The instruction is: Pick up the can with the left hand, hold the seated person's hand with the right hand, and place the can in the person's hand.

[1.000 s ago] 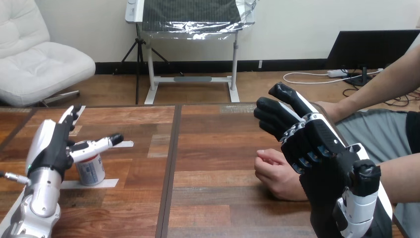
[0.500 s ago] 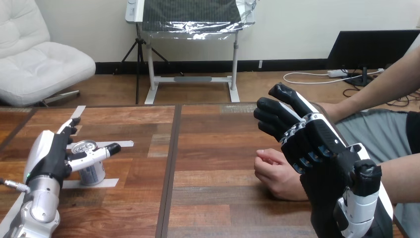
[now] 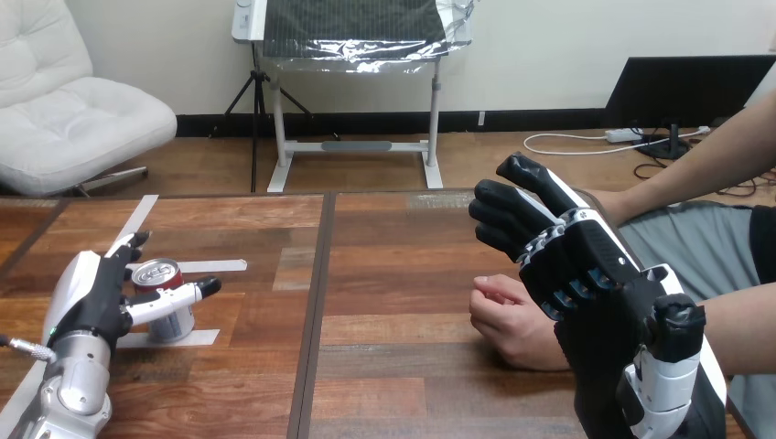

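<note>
wooden table (image 3: pixel 403 274): bare brown planks with a dark seam down the middle; the can stands left of it, the person's hand right of it.
can (image 3: pixel 172 322): upright between two white tape strips (image 3: pixel 220 265), near the table's left edge, not yet lifted.
just changed: the left hand (image 3: pixel 91 297) has sunk over the last second, so the can's silver top now shows above the thumb where the thumb earlier covered it.
left hand fingers: straight and relaxed, reaching past the can's far side, thumb lying across its near face; the can sits in the gap, unclamped.
meaning: the hand looks settled at grasp height, so closing on the can seems the next step.
right hand (image 3: pixel 586 256): unmoved, raised over the person's hand (image 3: pixel 508 320), fingers curled on nothing; whether its arm touches the wrist i cannot tell.
person's hand: loosely closed, resting on the table, not yet turned up to receive.
open room: a clear stretch of planks lies between can and person, with nothing to dodge.
edges: the can is well apart from the near edge.
</note>
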Action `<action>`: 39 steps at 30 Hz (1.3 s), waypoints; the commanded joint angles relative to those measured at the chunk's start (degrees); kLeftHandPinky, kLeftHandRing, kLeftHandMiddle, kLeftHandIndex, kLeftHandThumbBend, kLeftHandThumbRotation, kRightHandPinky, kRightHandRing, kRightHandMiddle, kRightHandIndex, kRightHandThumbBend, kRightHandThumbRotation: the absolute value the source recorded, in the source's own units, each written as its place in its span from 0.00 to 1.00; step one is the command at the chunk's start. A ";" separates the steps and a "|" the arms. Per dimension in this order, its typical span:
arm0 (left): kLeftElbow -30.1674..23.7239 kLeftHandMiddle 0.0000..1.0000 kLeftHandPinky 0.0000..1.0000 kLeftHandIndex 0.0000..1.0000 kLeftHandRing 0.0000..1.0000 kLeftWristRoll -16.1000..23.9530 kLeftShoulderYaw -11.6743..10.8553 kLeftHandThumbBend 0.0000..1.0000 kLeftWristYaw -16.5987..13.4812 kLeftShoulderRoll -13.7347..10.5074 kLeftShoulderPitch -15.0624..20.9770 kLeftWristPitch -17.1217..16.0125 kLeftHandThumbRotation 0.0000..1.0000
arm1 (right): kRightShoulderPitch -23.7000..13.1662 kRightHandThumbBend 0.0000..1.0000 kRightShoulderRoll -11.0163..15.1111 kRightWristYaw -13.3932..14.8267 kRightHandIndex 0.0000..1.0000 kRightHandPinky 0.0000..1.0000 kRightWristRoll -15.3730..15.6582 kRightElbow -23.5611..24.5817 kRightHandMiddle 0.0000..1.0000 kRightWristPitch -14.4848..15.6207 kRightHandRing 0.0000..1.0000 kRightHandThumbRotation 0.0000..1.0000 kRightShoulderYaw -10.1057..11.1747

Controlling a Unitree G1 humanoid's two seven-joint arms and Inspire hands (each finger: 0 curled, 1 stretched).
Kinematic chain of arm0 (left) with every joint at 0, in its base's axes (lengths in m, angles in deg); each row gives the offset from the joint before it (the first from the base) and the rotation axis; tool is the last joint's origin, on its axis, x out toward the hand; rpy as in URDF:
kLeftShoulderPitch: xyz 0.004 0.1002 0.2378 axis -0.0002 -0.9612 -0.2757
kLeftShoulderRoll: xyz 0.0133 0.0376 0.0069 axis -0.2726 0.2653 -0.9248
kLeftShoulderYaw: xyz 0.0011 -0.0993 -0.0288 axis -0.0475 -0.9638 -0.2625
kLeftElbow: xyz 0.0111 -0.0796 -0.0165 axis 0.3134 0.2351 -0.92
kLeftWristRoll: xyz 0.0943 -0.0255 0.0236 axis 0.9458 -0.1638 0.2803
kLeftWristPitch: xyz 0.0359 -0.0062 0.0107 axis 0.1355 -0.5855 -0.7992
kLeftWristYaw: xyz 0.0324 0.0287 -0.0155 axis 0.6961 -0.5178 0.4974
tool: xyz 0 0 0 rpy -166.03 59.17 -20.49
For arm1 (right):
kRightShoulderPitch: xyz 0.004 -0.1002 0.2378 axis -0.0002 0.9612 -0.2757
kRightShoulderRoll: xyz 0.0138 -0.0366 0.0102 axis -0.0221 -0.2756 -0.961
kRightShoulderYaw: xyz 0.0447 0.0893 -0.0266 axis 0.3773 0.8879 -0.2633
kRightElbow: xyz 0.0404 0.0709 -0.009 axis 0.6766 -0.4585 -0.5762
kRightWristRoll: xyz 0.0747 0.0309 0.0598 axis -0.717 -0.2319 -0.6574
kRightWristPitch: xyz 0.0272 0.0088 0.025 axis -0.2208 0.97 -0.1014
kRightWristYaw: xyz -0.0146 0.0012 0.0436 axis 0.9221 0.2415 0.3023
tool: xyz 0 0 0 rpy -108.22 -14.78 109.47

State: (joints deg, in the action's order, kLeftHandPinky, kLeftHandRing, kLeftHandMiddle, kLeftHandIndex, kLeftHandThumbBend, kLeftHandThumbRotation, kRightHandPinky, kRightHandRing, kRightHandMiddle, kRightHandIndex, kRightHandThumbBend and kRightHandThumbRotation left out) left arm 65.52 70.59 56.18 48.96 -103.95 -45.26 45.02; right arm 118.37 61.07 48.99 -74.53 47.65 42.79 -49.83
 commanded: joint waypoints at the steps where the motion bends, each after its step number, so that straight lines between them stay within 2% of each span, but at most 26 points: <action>1: -0.07 0.91 0.75 0.91 0.88 -0.18 0.76 0.89 -0.36 -1.57 4.82 0.32 0.48 | -2.56 0.85 0.00 -0.43 0.89 0.89 -0.70 1.28 0.87 -0.98 0.87 1.00 0.62; 24: -0.48 0.89 0.76 0.88 0.88 -0.51 1.29 0.89 -0.86 -0.92 4.69 1.63 0.40 | -2.87 0.86 0.06 -1.20 0.88 0.88 -1.22 1.24 0.86 -1.01 0.87 1.00 1.10; 39: -0.79 0.81 0.68 0.81 0.77 -0.95 1.11 0.86 -1.79 -0.03 5.13 1.80 0.19 | -2.95 0.85 0.14 -1.21 0.87 0.87 -1.22 1.50 0.85 -1.06 0.85 1.00 1.23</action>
State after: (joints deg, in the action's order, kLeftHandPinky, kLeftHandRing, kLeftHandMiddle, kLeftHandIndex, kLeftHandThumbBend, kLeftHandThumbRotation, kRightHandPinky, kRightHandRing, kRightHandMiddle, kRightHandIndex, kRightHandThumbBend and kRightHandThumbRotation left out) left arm 65.66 70.39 57.11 48.29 -103.89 -44.98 47.08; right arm 118.36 61.19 47.95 -75.26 47.65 42.79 -49.59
